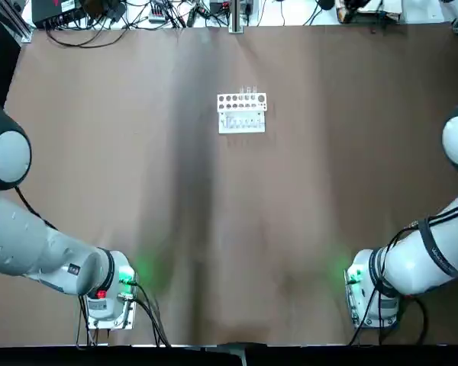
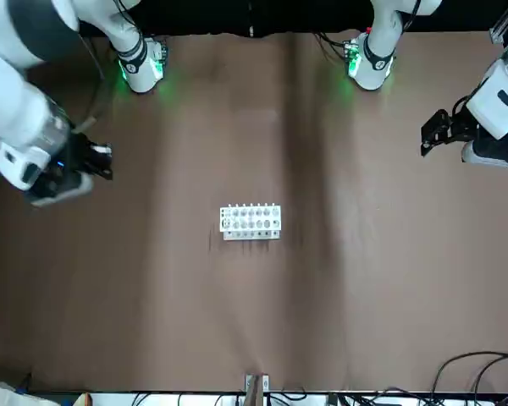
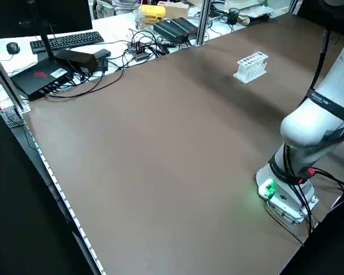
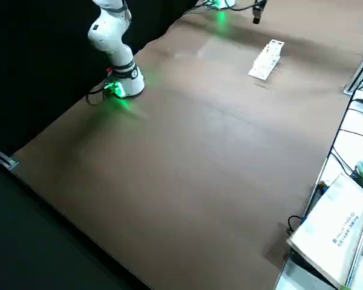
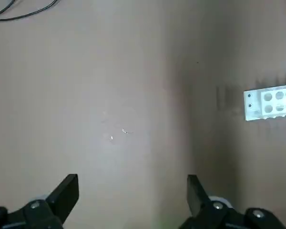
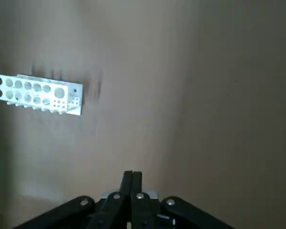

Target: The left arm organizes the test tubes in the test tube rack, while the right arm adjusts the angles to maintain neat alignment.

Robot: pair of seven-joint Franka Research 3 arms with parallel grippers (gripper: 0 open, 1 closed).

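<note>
The white test tube rack point(image 1: 242, 112) stands alone on the far middle of the brown table point(image 1: 137, 191). The test tubes point(image 1: 248, 92) show only as faint clear lines standing in its far row. My left gripper point(image 5: 132, 191) hovers well off to the rack's left, open wide with nothing between its fingers; the rack point(image 5: 271, 102) sits at the edge of its wrist view. My right gripper point(image 6: 132, 183) hangs off to the rack's right, shut and empty, with the rack point(image 6: 36, 93) some way from it. The front view shows both, the left gripper point(image 2: 434, 133) and the right gripper point(image 2: 91, 161), raised above the table.
The two arm bases point(image 1: 111, 293) point(image 1: 370, 293) glow green at the near edge. Cables and electronics point(image 1: 99, 14) line the far edge. A keyboard point(image 3: 69, 40) and black boxes point(image 3: 43, 77) lie on a desk beyond it. A white carton point(image 4: 336, 232) lies past the table's far edge.
</note>
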